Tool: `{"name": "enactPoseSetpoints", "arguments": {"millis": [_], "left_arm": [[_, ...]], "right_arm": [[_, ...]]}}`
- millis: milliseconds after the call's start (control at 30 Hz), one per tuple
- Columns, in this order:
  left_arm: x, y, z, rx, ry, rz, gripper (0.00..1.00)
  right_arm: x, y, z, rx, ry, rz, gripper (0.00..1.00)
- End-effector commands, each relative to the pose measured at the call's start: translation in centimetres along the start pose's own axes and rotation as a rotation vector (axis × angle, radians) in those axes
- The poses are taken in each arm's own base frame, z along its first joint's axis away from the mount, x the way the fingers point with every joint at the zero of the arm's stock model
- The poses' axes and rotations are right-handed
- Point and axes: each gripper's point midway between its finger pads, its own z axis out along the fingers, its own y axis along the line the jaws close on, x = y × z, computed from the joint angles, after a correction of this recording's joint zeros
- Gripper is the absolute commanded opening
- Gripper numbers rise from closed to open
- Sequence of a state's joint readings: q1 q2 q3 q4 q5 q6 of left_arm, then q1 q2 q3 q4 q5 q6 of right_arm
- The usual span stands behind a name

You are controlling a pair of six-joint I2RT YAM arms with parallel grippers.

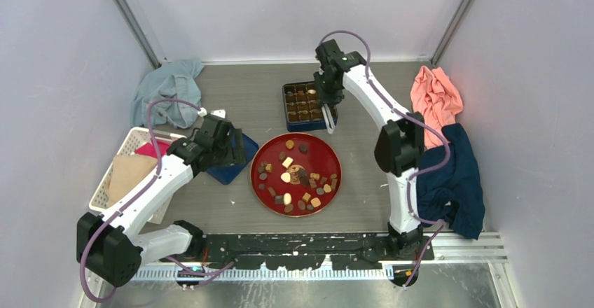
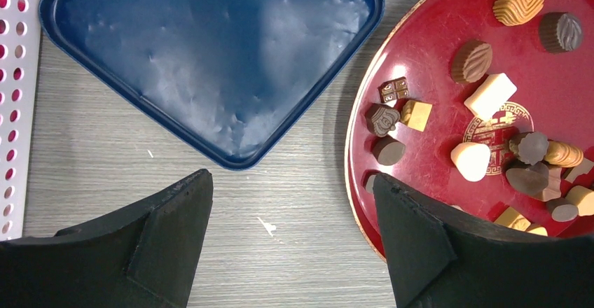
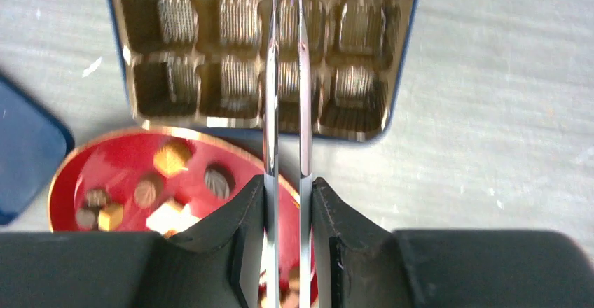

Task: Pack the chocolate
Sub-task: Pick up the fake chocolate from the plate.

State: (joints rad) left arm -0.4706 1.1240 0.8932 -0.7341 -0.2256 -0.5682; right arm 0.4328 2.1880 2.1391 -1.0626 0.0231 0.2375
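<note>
- Red plate (image 1: 321,152) holds most chocolate (image 1: 287,162); only the overhead view shows a pale piece in the far box (image 1: 286,108).
- Right hand (image 3: 288,182) clamps metal tongs (image 3: 272,77) over empty near cells.
- Left hand (image 2: 292,180) gapes empty beside the blue lid (image 2: 210,63).

Robot lab cell; white panel walls (image 1: 49,63), alu posts (image 1: 131,17); arms (image 1: 150,189) bolted to rail (image 1: 308,242).

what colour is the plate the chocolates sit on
Red; the plate shows best in the left wrist view.
</note>
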Motion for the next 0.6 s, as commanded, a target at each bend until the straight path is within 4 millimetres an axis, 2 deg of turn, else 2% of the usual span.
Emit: {"name": "enactPoseSetpoints", "arguments": {"millis": [0,100,267,367,433,567], "left_arm": [[-1.4,-0.3,-1.1,0.028,-0.06,-0.022,0.85],[-1.5,-0.4,-1.1,0.034,-0.066,-0.02,0.85],[-1.6,-1.3,-1.0,0.073,-0.054,-0.033,0.85],[-1.7,-1.6,-1.0,0.085,-0.057,-0.037,0.85],[-1.7,-1.5,-0.9,0.081,-0.056,-0.032,0.85],[-1.5,-1.5,-0.5,0.073,-0.046,-0.021,0.85]], "right_arm": [[1.4,1.1,-8.0,-0.053,-0.099,-0.034,0.24],[5.8,2.2,-9.2,-0.066,-0.048,-0.07,0.23],[15.8,4.5,-10.5,-0.049,0.13,-0.193,0.26],[20.5,4.4,-11.0,-0.015,0.225,-0.225,0.29],[22.1,4.1,-11.4,-0.011,0.246,-0.215,0.31],[23.2,4.0,-11.6,-0.035,0.252,-0.182,0.37]]}}
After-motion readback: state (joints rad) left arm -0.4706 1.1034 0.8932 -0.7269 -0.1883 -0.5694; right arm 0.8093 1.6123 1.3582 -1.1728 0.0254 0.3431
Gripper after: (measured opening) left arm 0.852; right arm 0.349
